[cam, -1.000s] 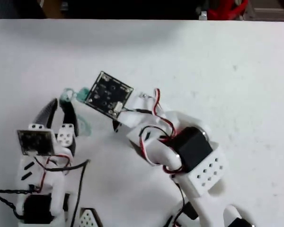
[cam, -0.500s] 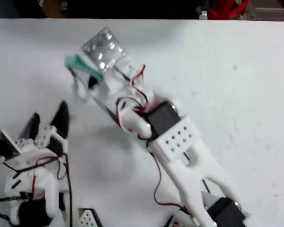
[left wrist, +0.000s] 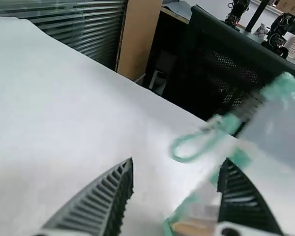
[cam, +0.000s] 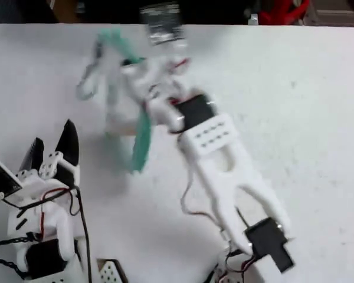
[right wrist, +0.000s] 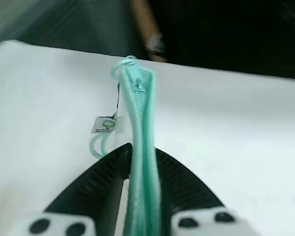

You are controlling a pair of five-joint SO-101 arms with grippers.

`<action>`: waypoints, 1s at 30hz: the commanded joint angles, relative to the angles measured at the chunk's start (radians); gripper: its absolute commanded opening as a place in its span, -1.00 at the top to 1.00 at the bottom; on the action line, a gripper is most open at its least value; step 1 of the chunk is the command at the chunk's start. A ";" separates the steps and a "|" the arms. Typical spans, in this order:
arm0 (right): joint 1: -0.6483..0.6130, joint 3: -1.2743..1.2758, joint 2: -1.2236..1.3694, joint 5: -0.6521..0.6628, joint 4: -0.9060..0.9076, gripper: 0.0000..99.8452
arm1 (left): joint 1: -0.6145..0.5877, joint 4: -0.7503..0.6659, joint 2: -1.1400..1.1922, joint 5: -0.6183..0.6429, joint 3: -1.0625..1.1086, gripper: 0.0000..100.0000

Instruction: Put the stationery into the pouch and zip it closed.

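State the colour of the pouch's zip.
Mint green. The zip of the pouch shows best in the right wrist view.

I see the white counter [cam: 301,94] stretching across the high view, its surface marked by a few faint specks. Past its far edge, a dark strip [cam: 224,12] runs along the top of the frame. A red object [cam: 281,10] sits in the upper right of it, and a brown patch [cam: 64,6] shows in the upper left. From the left wrist camera I make out slatted window blinds [left wrist: 64,14] beyond the counter. A tan wooden panel [left wrist: 137,34] stands beside them, and a black mesh panel [left wrist: 221,64] comes next to that.
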 commanded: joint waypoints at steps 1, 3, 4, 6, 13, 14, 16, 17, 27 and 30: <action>0.220 0.196 -0.088 -0.003 -0.031 0.96 | -0.005 -0.028 -0.004 0.011 -0.005 0.46; 0.331 0.330 -0.147 -0.003 -0.094 0.96 | -0.002 -0.028 -0.005 0.011 -0.005 0.46; 0.380 0.394 -0.182 -0.003 -0.130 0.96 | 0.007 -0.028 -0.005 0.011 -0.005 0.46; 0.453 0.514 -0.257 0.000 -0.182 0.96 | 0.021 -0.028 -0.005 0.008 -0.005 0.46; 0.515 0.862 -0.507 0.318 -0.214 0.96 | 0.025 -0.028 -0.005 0.006 -0.005 0.46; 0.515 0.910 -0.530 0.334 -0.219 0.96 | 0.025 -0.028 -0.005 0.006 -0.003 0.46; 0.499 0.980 -0.561 0.371 -0.219 0.93 | 0.025 -0.028 -0.005 0.006 -0.003 0.46; 0.476 0.999 -0.565 0.404 -0.211 0.86 | 0.025 -0.028 -0.005 0.006 -0.005 0.46; 0.274 0.931 -0.576 0.787 0.154 0.44 | 0.065 -0.028 -0.005 -0.115 -0.008 0.49; 0.277 0.813 -0.578 0.818 0.272 0.49 | 0.113 -0.035 -0.005 -0.215 -0.015 0.59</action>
